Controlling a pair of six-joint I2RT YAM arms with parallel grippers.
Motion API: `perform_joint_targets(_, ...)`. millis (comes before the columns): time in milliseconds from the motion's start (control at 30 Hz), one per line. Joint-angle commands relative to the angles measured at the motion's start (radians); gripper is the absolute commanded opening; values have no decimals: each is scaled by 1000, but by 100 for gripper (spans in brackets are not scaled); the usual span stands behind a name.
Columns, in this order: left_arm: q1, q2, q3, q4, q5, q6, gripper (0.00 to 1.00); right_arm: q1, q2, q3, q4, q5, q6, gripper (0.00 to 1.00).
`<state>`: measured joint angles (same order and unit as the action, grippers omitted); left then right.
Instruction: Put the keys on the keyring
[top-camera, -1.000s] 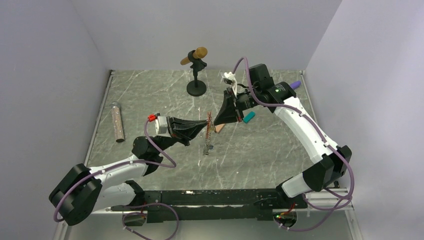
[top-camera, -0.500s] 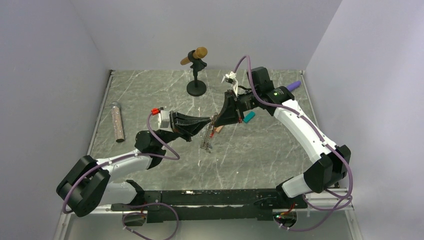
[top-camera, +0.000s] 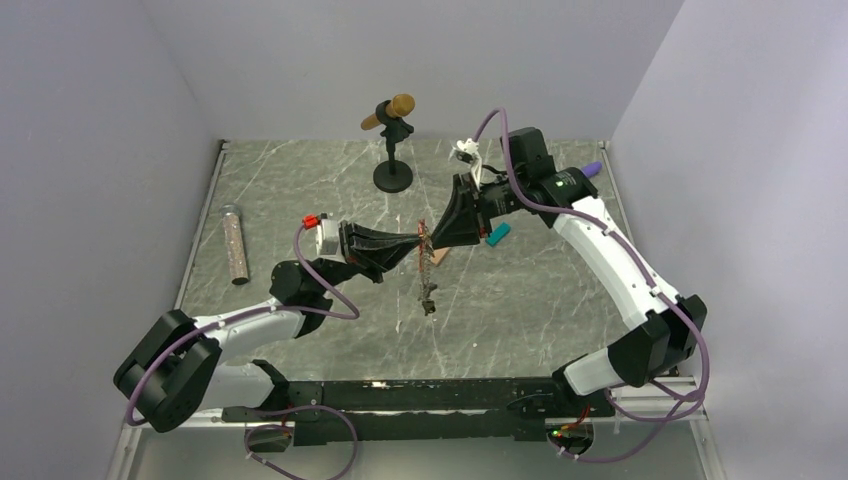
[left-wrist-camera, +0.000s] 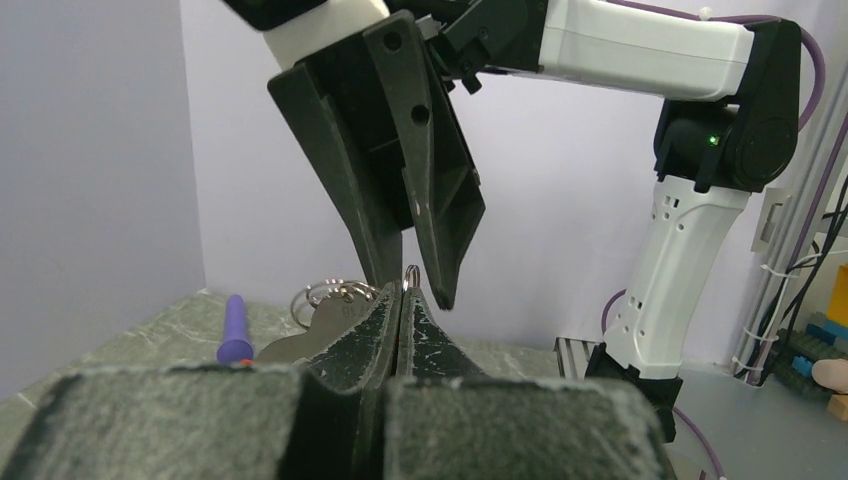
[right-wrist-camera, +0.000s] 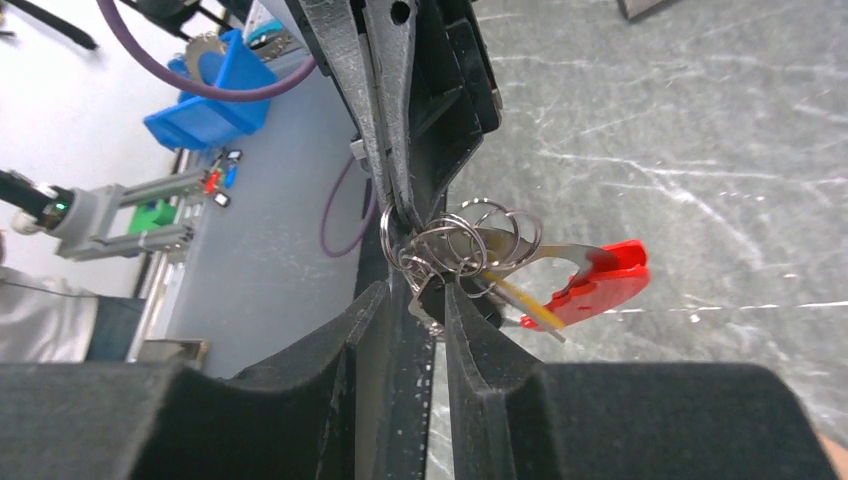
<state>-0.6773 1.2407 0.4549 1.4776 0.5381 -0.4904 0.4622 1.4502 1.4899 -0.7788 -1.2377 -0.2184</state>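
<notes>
One keyring (right-wrist-camera: 478, 245) hangs above the desk's (top-camera: 300, 200) middle; the left tool (left-wrist-camera: 400, 303) is clamped on its rings, and the right tool's (right-wrist-camera: 416, 300) jaws stand slightly apart around them.

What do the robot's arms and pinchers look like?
The left arm and the right arm both have smooth white shells and chunky black joints. A purple cable loops along each one. The left gripper and the right gripper are black pointed wedges, and their fingers are flat blades with small round holes. A tiny green light glows on the right arm.
</notes>
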Motion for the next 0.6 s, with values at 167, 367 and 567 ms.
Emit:
perform_joint_targets(167,1,-44,38,31,49,7,0,-14,-43,108,-89,-15,-170,32)
perform_joint_targets(367,1,-42,40,20,11,-10,0,13,-22,133,-100,-13,-188,31)
perform_joint_targets(567,1,-36,44,13,-16,-20,0,31,-13,128,-95,13,-179,30)
